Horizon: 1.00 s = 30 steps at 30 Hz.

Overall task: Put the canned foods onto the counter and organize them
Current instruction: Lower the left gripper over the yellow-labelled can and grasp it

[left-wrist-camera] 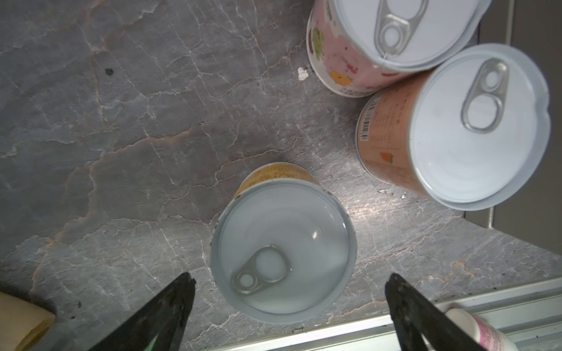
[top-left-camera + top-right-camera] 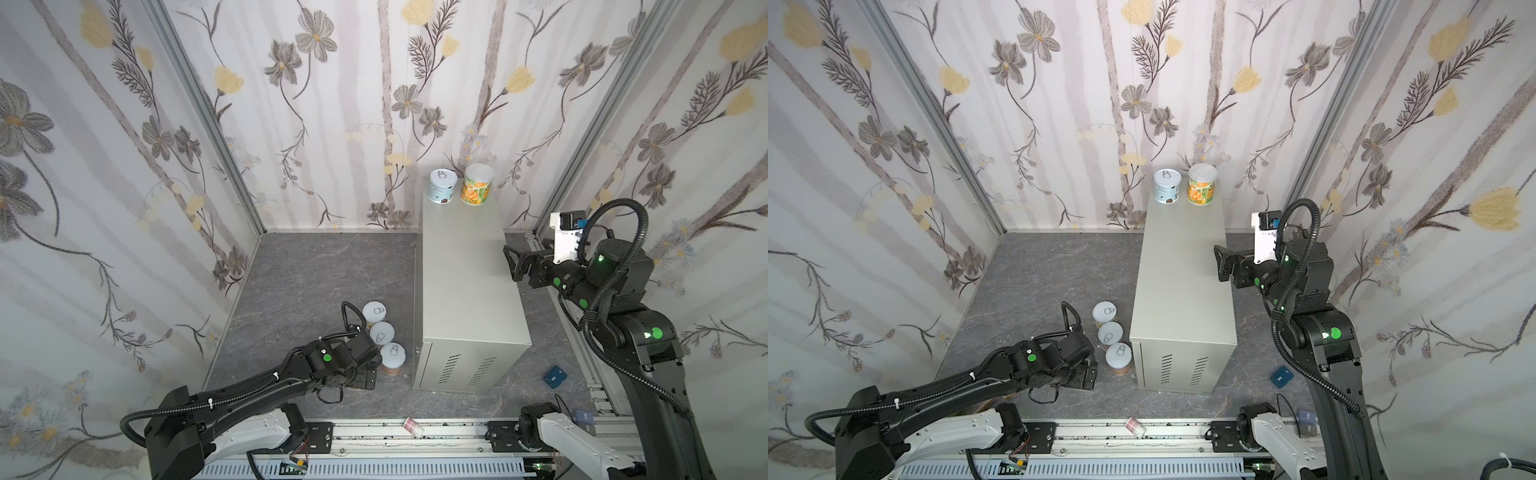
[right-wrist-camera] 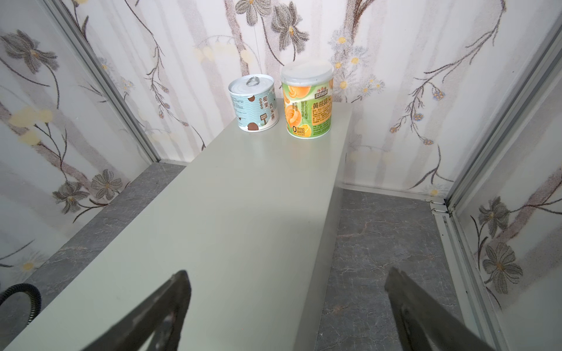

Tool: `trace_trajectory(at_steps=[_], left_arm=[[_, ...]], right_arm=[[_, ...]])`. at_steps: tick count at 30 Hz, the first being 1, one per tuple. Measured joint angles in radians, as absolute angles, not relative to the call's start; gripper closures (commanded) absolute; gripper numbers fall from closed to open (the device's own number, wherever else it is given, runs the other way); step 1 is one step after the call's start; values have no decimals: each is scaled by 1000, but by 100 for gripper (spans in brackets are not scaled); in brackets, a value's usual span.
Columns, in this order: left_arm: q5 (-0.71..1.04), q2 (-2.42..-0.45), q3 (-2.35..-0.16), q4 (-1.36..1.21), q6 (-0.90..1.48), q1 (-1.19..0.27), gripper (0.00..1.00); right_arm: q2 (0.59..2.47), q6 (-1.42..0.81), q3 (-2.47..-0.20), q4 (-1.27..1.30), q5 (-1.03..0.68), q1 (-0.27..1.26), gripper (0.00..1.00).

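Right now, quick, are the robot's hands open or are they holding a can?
Left gripper: open, holding nothing, pointed at the yellow can.
Right gripper: open, holding nothing, at the counter edge.

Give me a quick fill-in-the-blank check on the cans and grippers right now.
1. The counter holds ___ cans: the pale blue can and the yellow-green can.
2. The peach can and the pink can stand on the ___.
3. The left gripper, by the orange can, and the right gripper are both ___.
Missing: two; floor; open.
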<state>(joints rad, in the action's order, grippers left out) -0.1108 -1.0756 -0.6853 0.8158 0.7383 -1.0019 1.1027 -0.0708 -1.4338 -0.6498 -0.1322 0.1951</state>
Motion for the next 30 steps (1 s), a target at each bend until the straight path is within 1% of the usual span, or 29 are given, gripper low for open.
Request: trace_trajectory(at_steps=[4, 6, 10, 18, 24, 26, 30], left_arm=[[-111, -1104, -657, 789, 746, -1009, 4], [-113, -1111, -648, 776, 746, -1011, 8], [-121, -1121, -630, 741, 738, -1011, 11], [-150, -1175, -630, 703, 700, -1010, 14], [-171, -1207, -635, 686, 677, -1006, 27], [-173, -1208, -641, 686, 669, -1005, 28], [-181, -1182, -670, 694, 653, -997, 35]], right_arm=[[1097, -71, -1430, -633, -142, 195, 0], [1095, -71, -1428, -622, -154, 195, 0], [1090, -70, -1421, -620, -166, 195, 0], [1084, -70, -1406, -618, -177, 195, 0], [1077, -70, -1406, -618, -182, 195, 0], [1075, -70, -1406, -618, -185, 195, 0], [1075, -69, -1406, -618, -203, 195, 0]])
